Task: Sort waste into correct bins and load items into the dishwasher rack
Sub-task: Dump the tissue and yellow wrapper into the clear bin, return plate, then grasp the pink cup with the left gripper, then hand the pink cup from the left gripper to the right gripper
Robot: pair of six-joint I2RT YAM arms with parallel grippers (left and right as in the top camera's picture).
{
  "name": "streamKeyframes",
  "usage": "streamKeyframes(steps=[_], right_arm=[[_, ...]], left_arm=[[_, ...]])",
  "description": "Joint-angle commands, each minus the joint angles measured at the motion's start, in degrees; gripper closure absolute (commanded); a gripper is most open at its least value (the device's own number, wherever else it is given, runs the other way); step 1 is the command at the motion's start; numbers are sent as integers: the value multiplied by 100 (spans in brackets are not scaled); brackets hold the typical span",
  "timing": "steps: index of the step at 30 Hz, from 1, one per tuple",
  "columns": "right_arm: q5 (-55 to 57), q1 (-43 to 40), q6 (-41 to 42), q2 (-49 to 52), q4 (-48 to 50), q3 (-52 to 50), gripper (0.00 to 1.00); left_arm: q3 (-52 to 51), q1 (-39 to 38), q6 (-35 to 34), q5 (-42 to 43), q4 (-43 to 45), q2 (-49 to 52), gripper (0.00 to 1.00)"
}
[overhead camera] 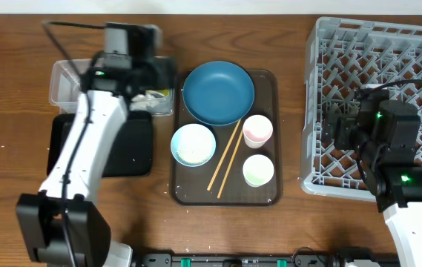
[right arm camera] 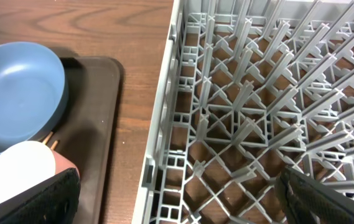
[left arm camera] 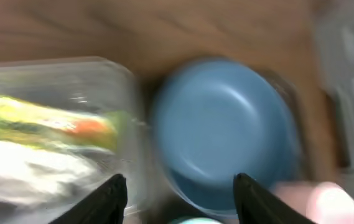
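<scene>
The clear tub (overhead camera: 68,80) at the back left holds the yellow-green wrapper (left arm camera: 46,121) and white tissue (left arm camera: 27,165). The black tray (overhead camera: 114,148) lies in front of it. My left gripper (overhead camera: 157,73) is open and empty (left arm camera: 180,199), hovering between the tub's right end and the blue plate (overhead camera: 218,91). The white bowl (overhead camera: 193,144), with pale specks inside, two cups (overhead camera: 257,131) (overhead camera: 258,170) and the chopsticks (overhead camera: 225,156) sit on the brown serving tray (overhead camera: 270,78). My right gripper (overhead camera: 337,127) is open and empty (right arm camera: 177,199) over the grey rack's (overhead camera: 377,52) left edge.
The rack (right arm camera: 245,93) has upright pegs across its lattice floor. The right wrist view also shows the blue plate (right arm camera: 15,99) and one cup (right arm camera: 18,174) on the serving tray (right arm camera: 96,112). The left wrist view is motion-blurred. Bare wooden table lies between serving tray and rack.
</scene>
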Motion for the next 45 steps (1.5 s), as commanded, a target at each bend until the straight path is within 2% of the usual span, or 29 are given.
streamKeyframes(steps=[1,7,13,15,18,20,23,24,29,34,37,39,42,45], right_arm=[[17,44,-46,-2,0,122,1],[15,44,-46,-2,-2,122,1],[15,44,-46,-2,-2,122,1],[15,44,-46,-2,-4,122,1],[15,44,-46,-2,-2,122,1],[15,44,-46,-2,-2,122,1],[15,44,-46,-2,-2,122,1],[15,44,-46,-2,-4,122,1],[70,42,-46,-2,-2,122,1],[-9,42,151,46,186,122,1],[-929,44,129,186,540,120,1],[-1982,44,-114,352,852,120,1],[-3926,44,-654,723,1379,120,1],[-5307,44,-807,1139,1932,120,1]], left_arm=[[-15,-529,7,686,-216,306,43],[-15,-1480,-11,684,-2,894,43],[-15,-2048,-11,678,173,1464,43],[-15,-2122,-20,680,168,1609,49],[-15,-2168,-192,682,181,1766,51],[-15,-2166,-232,682,186,1816,59],[-13,-2144,-232,684,286,1825,92],[-9,-2124,-236,686,343,1810,94],[57,-1888,-560,946,483,1567,94],[68,-1322,-1185,2122,809,1180,94],[68,-929,-1773,3327,1331,1145,94],[61,-726,-2140,4120,1727,1169,94],[61,-555,-2527,4946,2251,1178,94],[61,-538,-2850,5515,2675,1178,94]])
